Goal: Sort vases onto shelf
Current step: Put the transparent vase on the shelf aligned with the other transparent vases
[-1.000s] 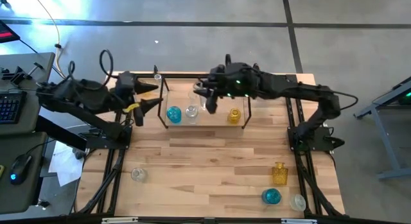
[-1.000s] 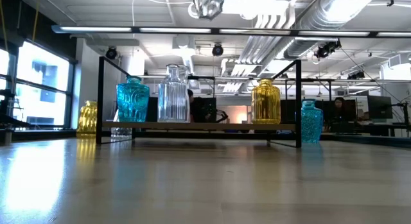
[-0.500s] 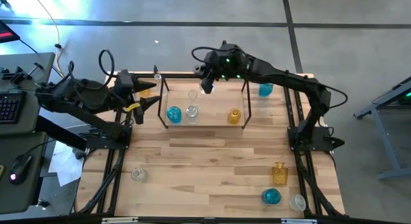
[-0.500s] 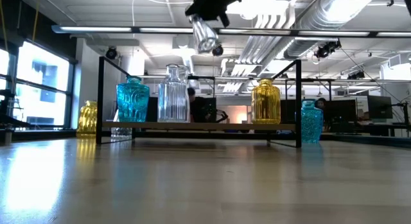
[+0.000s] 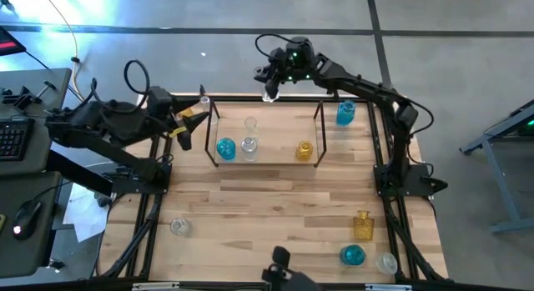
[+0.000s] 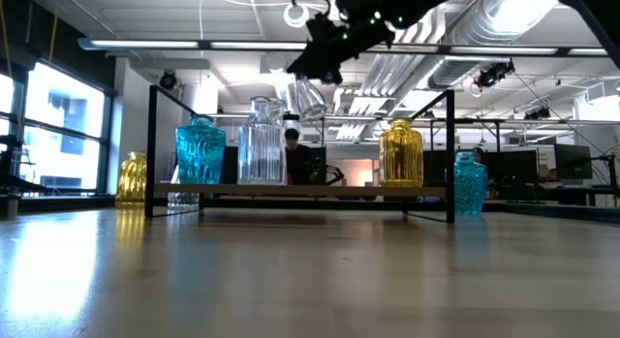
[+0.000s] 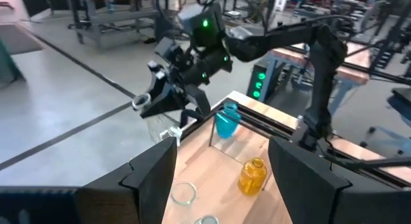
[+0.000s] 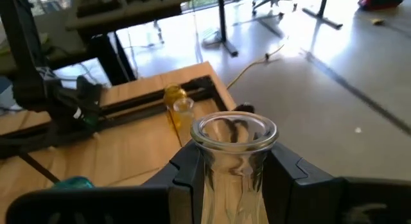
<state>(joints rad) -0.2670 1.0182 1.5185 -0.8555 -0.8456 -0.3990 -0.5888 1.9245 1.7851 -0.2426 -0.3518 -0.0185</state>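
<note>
The right gripper (image 5: 269, 89), fingers pinching a clear vase (image 8: 232, 161), carries it above the shelf's (image 5: 265, 162) far edge; next, lowering it inside. Left gripper (image 5: 190, 124) waits beside, fingers spread.

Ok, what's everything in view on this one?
Table: one, light wood.
Rack: one, black rods, wood floor, back centre.
Rack vases: four; blue, clear, amber along the front, clear behind.
Side vases: three; amber, clear at the rack's left end, blue at its right.
Front vases: four; clear front left; amber, blue, clear front right.
Held vase: one, clear, in the air near the rack's back edge.
Left end effector: open, by the rack's left end.
Right end effector: shut on held vase.
</note>
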